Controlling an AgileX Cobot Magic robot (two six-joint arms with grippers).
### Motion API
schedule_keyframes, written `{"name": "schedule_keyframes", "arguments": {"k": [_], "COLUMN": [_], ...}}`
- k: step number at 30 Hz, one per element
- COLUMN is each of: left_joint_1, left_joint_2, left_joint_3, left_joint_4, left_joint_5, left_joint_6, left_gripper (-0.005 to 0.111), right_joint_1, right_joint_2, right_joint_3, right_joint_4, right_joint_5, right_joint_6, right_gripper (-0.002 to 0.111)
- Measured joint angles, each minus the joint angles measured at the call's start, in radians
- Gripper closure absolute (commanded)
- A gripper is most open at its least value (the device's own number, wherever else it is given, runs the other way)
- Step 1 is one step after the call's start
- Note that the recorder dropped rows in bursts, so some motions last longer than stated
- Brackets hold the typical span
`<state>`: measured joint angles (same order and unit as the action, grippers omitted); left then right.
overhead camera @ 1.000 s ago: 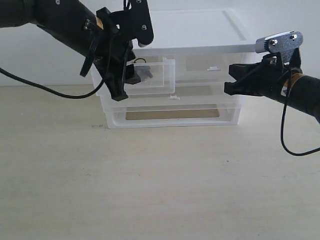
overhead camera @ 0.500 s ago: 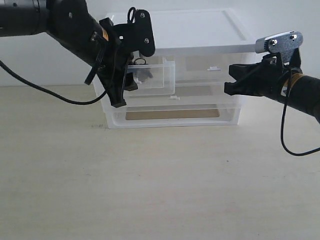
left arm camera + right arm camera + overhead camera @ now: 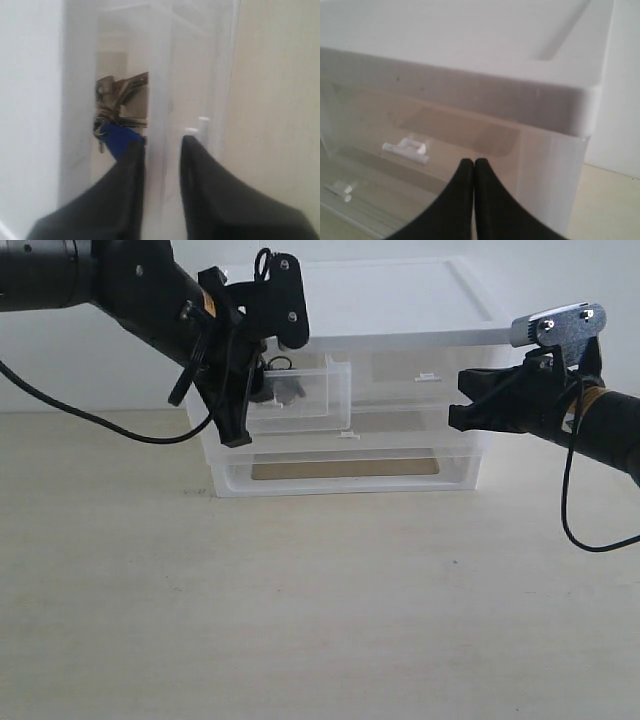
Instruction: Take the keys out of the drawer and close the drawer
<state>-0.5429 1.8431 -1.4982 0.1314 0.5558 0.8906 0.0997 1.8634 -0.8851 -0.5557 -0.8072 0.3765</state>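
Upper left of the exterior frame, the left jaws stand partly open and empty, seemingly astride the front wall of the pulled-out drawer: one finger inside by the blue fob, the other outside by the white tab. The keys lie heaped in that drawer. They should be light, hard, slick and floppy on their ring; pinching the fob or the bunched blades looks surest. At right, the right jaws are pressed together on nothing, near the storage unit.
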Motion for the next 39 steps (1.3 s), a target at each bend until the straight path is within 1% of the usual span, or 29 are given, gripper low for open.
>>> {"name": "schedule_keyframes", "arguments": {"k": [10,14,20,27,34,36,38,39], "left_joint_1": [-0.005,-0.011,-0.052,-0.057,-0.057,-0.057,-0.057,-0.057], "left_joint_2": [-0.075,-0.077,-0.088,-0.091,-0.091,-0.091,-0.091,-0.091], "left_joint_3": [0.004,0.004,0.004,0.004,0.004,0.004,0.004,0.004], "left_joint_4": [-0.05,-0.064,-0.064,-0.054,-0.045,-0.045,-0.045,-0.042], "left_joint_5": [0.16,0.182,0.226,0.278,0.294,0.294,0.294,0.292], "left_joint_6": [0.012,0.02,0.029,0.031,0.044,0.044,0.042,0.042], "left_gripper": [0.102,0.102,0.102,0.102,0.102,0.095,0.082,0.074], "right_joint_1": [0.0,0.0,0.0,0.0,0.0,0.0,0.0,0.0], "right_joint_2": [0.0,0.0,0.0,0.0,0.0,0.0,0.0,0.0], "right_joint_3": [0.0,0.0,0.0,0.0,0.0,0.0,0.0,0.0], "right_joint_4": [0.0,0.0,0.0,0.0,0.0,0.0,0.0,0.0], "right_joint_5": [0.002,0.002,0.002,0.004,0.004,0.004,0.006,0.006], "right_joint_6": [0.0,0.0,0.0,0.0,0.0,0.0,0.0,0.0], "right_gripper": [0.108,0.108,0.108,0.108,0.108,0.108,0.108,0.108]}}
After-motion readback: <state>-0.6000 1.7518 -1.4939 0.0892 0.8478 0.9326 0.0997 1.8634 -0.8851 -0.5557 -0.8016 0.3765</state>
